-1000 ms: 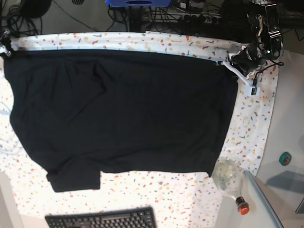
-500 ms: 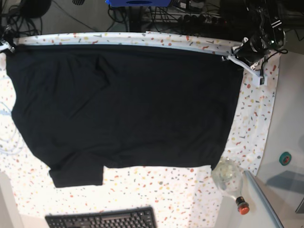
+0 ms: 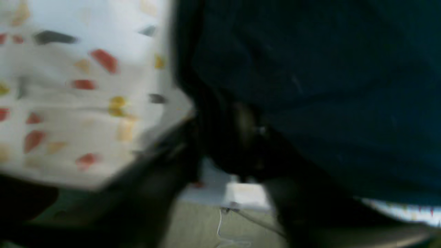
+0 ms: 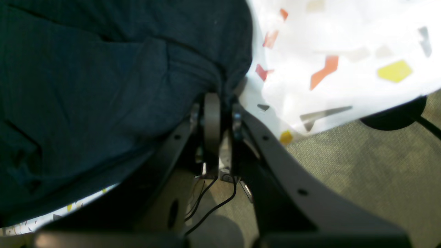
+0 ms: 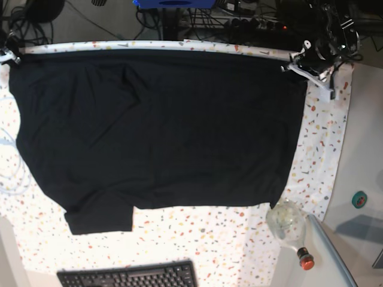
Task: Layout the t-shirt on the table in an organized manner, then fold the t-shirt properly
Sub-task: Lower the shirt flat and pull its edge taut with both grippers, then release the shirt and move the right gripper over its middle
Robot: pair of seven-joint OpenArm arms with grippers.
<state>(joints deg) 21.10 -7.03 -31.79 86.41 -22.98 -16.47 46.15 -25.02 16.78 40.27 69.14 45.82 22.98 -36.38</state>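
The black t-shirt [image 5: 155,131] lies spread flat over the speckled white table [image 5: 323,149], its far edge along the table's far edge and one sleeve near the front left. My right gripper [image 4: 217,101] is shut on a bunched corner of the t-shirt [image 4: 86,69]; in the base view it [image 5: 7,55] sits at the far left corner. My left gripper [image 5: 297,64] is at the shirt's far right corner. The left wrist view is blurred: dark cloth [image 3: 327,86] lies against the gripper [image 3: 234,137], and I cannot make out its jaws.
A black keyboard [image 5: 128,276] lies at the near edge. A clear glass bottle [image 5: 286,220] with a red cap rests at the near right corner. A green tape roll [image 5: 359,199] sits off to the right. Cables and equipment lie beyond the far edge.
My left gripper has moved toward the table's far edge, dragging the shirt with it. Its far edge now lines up with the table's far edge and the cloth lies flatter.
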